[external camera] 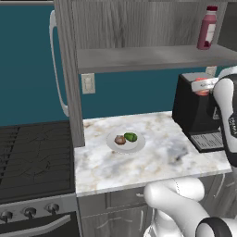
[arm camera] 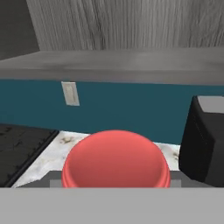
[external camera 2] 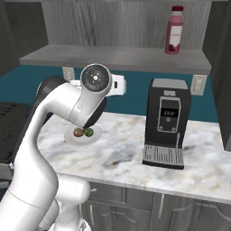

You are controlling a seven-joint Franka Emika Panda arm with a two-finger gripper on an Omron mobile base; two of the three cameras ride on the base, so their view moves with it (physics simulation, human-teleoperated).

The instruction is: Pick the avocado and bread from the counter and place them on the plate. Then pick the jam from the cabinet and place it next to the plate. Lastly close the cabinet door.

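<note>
Your tool (external camera: 203, 86) clenched on jam (arm camera: 116, 159), carrying it down toward plate (external camera: 139, 144); avocado (external camera: 131, 137), bread (external camera: 120, 140) already plated.

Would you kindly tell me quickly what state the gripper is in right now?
Gripper: closed on the jam, held in the air in front of the coffee machine.

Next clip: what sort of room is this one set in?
A rendered home kitchen, by the look of it: a black stove top beside a marbled stone counter, a coffee machine on it, and a grey wood wall cabinet above.
</note>
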